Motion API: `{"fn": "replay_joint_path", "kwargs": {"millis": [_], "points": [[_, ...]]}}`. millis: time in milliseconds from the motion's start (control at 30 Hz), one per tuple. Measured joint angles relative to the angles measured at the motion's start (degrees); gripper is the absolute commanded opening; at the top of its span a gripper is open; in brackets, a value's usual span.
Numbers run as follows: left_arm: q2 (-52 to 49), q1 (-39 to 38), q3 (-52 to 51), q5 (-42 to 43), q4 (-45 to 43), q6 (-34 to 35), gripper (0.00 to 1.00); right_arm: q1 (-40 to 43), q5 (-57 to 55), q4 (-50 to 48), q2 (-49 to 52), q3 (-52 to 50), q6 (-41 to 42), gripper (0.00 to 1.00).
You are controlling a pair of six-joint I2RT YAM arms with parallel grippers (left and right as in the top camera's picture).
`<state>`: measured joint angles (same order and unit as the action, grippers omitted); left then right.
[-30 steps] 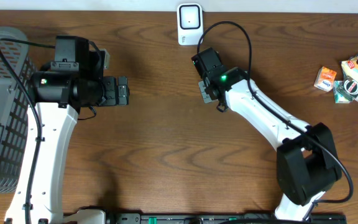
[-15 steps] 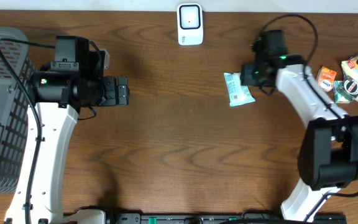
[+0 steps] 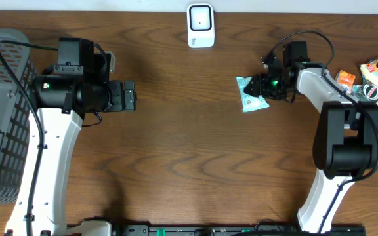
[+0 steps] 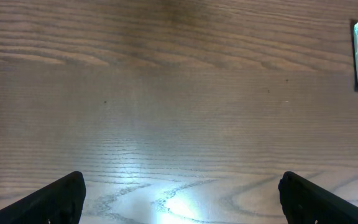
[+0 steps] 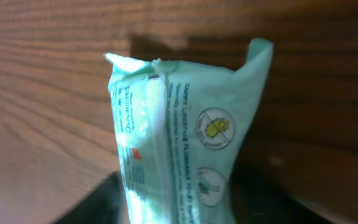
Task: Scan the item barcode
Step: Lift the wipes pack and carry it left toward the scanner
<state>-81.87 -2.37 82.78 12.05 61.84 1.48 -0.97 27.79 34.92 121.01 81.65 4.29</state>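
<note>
Overhead, the packet (image 3: 247, 95) lies flat on the table (image 3: 189, 151), near the scanner (image 3: 201, 25) and off to its right, seemingly so the right hand (image 3: 261, 86) can take it by the near end. That arm reaches low and leftward, its jaws bracketing the packet's end; whether they grip it I cannot tell. The left hand (image 3: 129, 96) hangs wide open, well apart, probably idle

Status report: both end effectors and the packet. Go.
Left end effector open, idle over table. Right end effector at green packet, grip unconfirmed. Packet lying short of white scanner, nothing between them.
</note>
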Motion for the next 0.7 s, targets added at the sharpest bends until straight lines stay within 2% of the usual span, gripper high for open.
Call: {"fn": "replay_joint_path", "kwargs": {"millis": [33, 67, 433, 567, 700], "points": [[0.0, 0.0, 0.0, 0.0, 0.0, 0.0, 0.98, 0.0, 0.7, -0.1, 0.5, 0.0, -0.2, 0.04], [0.0, 0.0, 0.0, 0.0, 0.0, 0.0, 0.97, 0.0, 1.9, -0.1, 1.0, 0.0, -0.2, 0.01], [0.0, 0.0, 0.0, 0.0, 0.0, 0.0, 0.98, -0.5, 1.9, 0.9, 0.7, 0.6, 0.5, 0.01], [0.0, 0.0, 0.0, 0.0, 0.0, 0.0, 0.98, -3.9, -8.7, 2.8, -2.8, 0.7, 1.2, 0.01], [0.0, 0.0, 0.0, 0.0, 0.0, 0.0, 0.98, -11.2, -24.8, 4.5, -8.0, 0.8, 1.4, 0.01]]}}
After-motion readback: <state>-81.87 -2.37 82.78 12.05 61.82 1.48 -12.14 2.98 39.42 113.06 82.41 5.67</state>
